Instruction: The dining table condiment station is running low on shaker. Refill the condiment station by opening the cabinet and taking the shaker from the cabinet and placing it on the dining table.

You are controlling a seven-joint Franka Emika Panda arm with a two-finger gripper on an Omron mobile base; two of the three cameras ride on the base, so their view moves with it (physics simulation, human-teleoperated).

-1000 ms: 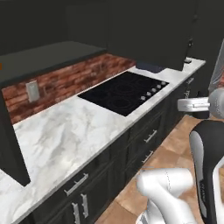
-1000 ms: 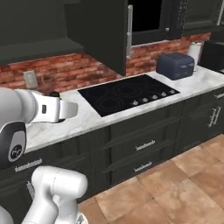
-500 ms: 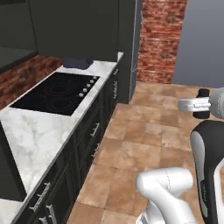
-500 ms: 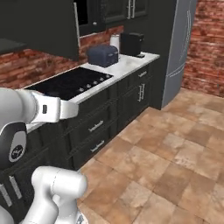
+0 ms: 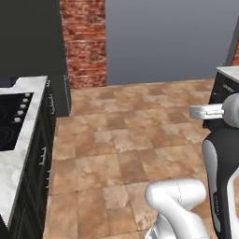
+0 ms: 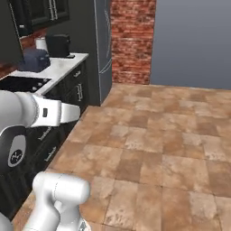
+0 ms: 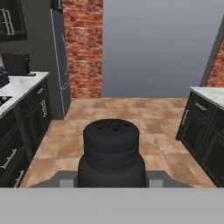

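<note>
Closest in, one black shaker (image 7: 111, 151) sat upright right in front of the hand camera, perforated top facing up, ribbed body rising between the gripper (image 7: 111, 181) tips at the bottom of the hand view; jaws stood partly closed around it, clamped on its lower body, carried above the floor. Beyond that, one terracotta tiled floor (image 7: 144, 131) stretched ahead, open in the middle. Flanking it, two runs of dark under-counter cabinets: one on the left (image 7: 17, 144) under a marble counter (image 7: 22, 89), one on the right (image 7: 203, 140) under another pale marble top (image 7: 210, 97). On the left counter in the right base view, one black cooktop (image 6: 18, 83), then one dark blue toaster (image 6: 34, 58), then one black appliance (image 6: 57, 45) further back. Past those, one tall dark fridge (image 6: 101, 49). Furthest off, one red brick column (image 6: 132, 40) and one plain grey wall (image 6: 191, 43). In the left base view, white forearm (image 5: 207, 111) reached across at the right edge.
</note>
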